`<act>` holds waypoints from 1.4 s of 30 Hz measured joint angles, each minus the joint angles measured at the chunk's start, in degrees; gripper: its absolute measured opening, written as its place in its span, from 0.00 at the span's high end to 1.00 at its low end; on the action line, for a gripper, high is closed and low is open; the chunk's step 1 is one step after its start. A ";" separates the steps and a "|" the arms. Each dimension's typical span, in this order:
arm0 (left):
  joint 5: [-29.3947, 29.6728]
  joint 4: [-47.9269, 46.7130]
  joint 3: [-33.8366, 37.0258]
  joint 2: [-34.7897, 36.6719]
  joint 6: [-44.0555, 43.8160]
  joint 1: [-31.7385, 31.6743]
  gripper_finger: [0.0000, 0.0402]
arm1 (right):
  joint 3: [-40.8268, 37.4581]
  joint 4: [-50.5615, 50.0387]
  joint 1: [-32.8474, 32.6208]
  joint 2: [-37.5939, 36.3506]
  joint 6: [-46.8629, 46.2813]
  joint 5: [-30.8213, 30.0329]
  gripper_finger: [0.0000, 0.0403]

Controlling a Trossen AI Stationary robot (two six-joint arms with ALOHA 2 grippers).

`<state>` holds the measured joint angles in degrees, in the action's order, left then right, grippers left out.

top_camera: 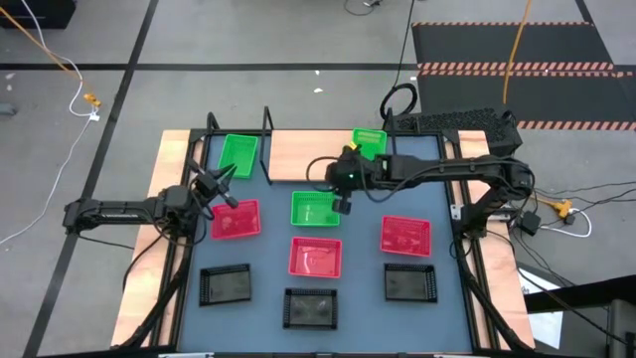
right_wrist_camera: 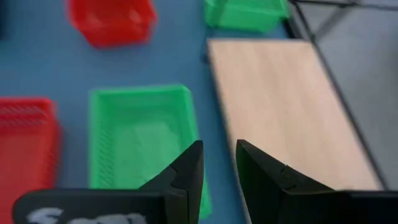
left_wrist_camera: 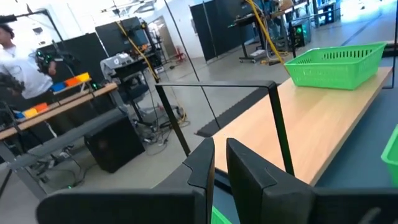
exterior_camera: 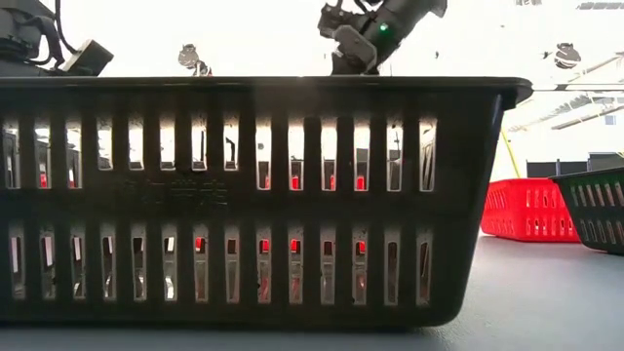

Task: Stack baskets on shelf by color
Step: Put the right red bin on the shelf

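The shelf (top_camera: 298,157) is a light-wood board in a black frame at the table's far edge. One green basket (top_camera: 238,154) stands on the tabletop to its left and another (top_camera: 370,142) near its right end. A third green basket (top_camera: 315,209) rests on the tabletop in front of the shelf. My right gripper (top_camera: 343,202) (right_wrist_camera: 219,168) hovers over this basket's right rim, fingers slightly open and empty. My left gripper (top_camera: 222,185) (left_wrist_camera: 221,165) is open and empty, just near of the left green basket. Three red baskets (top_camera: 236,220) (top_camera: 315,257) (top_camera: 406,236) and three black baskets (top_camera: 226,285) (top_camera: 311,306) (top_camera: 410,282) sit on the table.
Bare wood (right_wrist_camera: 280,106) lies left of the one shelf basket. Upright black frame bars (left_wrist_camera: 280,134) stand at the shelf's edge. A black basket (exterior_camera: 253,195) fills the low view. A person (left_wrist_camera: 15,56) stands in the room beyond the table. Cables lie on the floor.
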<state>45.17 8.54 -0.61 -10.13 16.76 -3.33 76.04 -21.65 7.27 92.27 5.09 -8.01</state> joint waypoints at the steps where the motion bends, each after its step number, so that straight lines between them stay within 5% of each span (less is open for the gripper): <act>1: 0.00 0.09 0.00 0.00 -0.35 0.00 0.88 | -0.53 1.43 0.00 0.04 0.14 1.74 0.77; 11: 2.87 -3.55 0.01 0.00 0.82 -1.95 0.88 | -1.54 6.14 0.26 -0.01 -1.14 1.88 0.77; 16: -2.19 -5.48 -0.38 0.02 -2.53 -5.81 0.88 | -1.71 11.02 -0.30 -0.02 -2.74 2.31 0.77; 24: -10.72 -11.73 -7.44 -0.35 -5.71 -10.49 0.87 | -10.71 36.54 -1.92 0.00 1.52 11.25 0.68; 29: -14.99 -11.38 -8.71 -1.46 -5.86 -10.58 0.75 | -17.95 53.12 -1.21 0.00 -1.23 5.01 0.57; 38: -20.12 -2.43 -8.71 -9.24 -5.77 -10.40 0.40 | -18.46 51.97 -1.31 2.52 -5.06 1.84 0.53; 42: -26.17 2.37 -8.69 -14.69 -7.09 -10.38 0.32 | -18.43 53.65 -2.97 5.37 -4.83 0.15 0.53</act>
<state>19.00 10.90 -9.30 -24.82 9.68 -13.72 57.60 32.00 4.30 97.64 0.26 -7.86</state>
